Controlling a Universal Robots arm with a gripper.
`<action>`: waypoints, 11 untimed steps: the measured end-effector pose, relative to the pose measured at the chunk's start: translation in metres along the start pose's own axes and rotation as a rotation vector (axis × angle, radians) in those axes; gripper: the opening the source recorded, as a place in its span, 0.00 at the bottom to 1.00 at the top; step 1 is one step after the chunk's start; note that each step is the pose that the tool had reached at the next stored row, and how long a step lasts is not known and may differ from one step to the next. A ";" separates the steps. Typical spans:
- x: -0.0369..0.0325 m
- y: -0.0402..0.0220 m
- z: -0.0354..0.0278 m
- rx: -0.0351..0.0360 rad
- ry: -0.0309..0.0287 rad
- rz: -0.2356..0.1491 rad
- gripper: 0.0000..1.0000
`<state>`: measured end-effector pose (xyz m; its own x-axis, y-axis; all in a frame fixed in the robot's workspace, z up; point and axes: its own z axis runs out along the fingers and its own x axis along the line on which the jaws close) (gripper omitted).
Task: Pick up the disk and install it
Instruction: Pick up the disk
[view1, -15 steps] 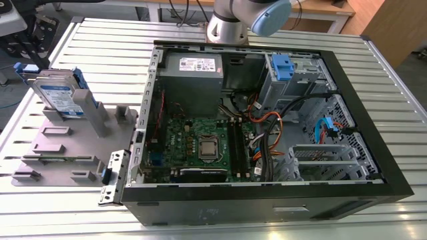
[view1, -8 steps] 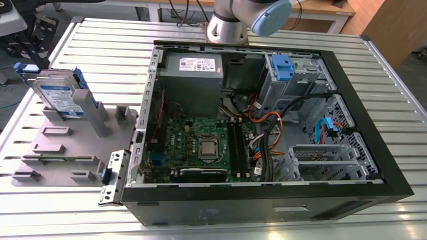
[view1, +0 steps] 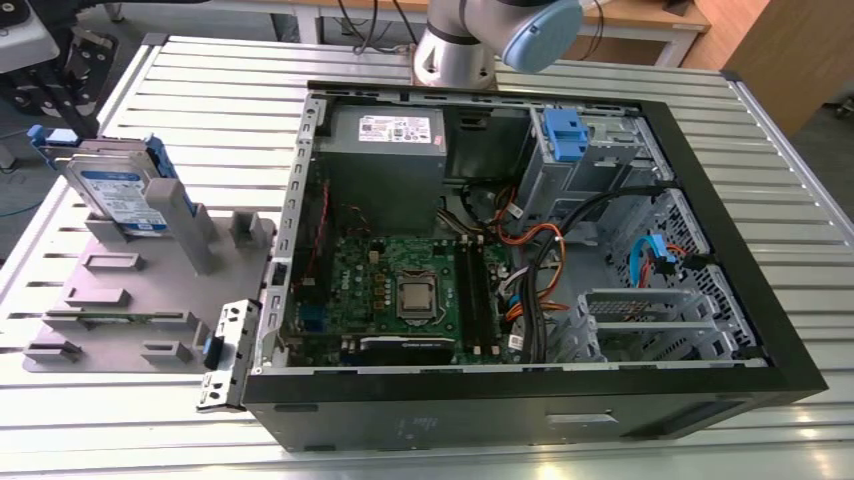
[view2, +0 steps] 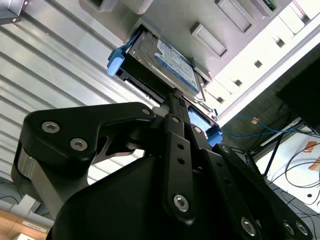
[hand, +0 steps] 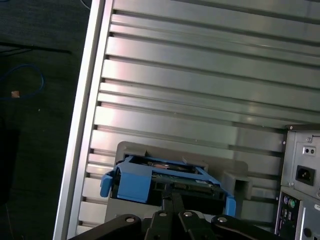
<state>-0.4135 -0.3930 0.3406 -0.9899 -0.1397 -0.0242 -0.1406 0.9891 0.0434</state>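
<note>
The disk (view1: 118, 190) stands on edge in a slot of a grey holder (view1: 134, 300), on the exterior view's left. It is silver with a white-and-blue label and blue side rails. Both wrist views show it close in front of my fingers: the disk's label face (view2: 172, 60) in the second, its blue-railed end (hand: 165, 177) in the first. My gripper (view2: 175, 95) is shut with nothing between its fingers. Its tips (hand: 172, 192) sit right at the disk's near edge; I cannot tell whether they touch it.
An open computer case (view1: 747, 300) lies on the slatted metal table (view1: 214, 90). Inside it are a grey power-supply box (view1: 387, 135), a motherboard (view1: 400, 290), loose cables and a metal drive cage with a blue latch (view1: 567, 135). The arm's body (view1: 467, 40) rises behind the case.
</note>
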 end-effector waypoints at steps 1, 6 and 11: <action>0.0000 0.0000 0.0000 -0.0001 0.0002 -0.005 0.11; 0.0000 0.0000 0.0000 -0.0002 0.0004 -0.007 0.11; 0.0000 0.0000 0.0000 -0.0002 0.0003 -0.008 0.11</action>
<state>-0.4135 -0.3930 0.3406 -0.9888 -0.1475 -0.0242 -0.1484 0.9880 0.0434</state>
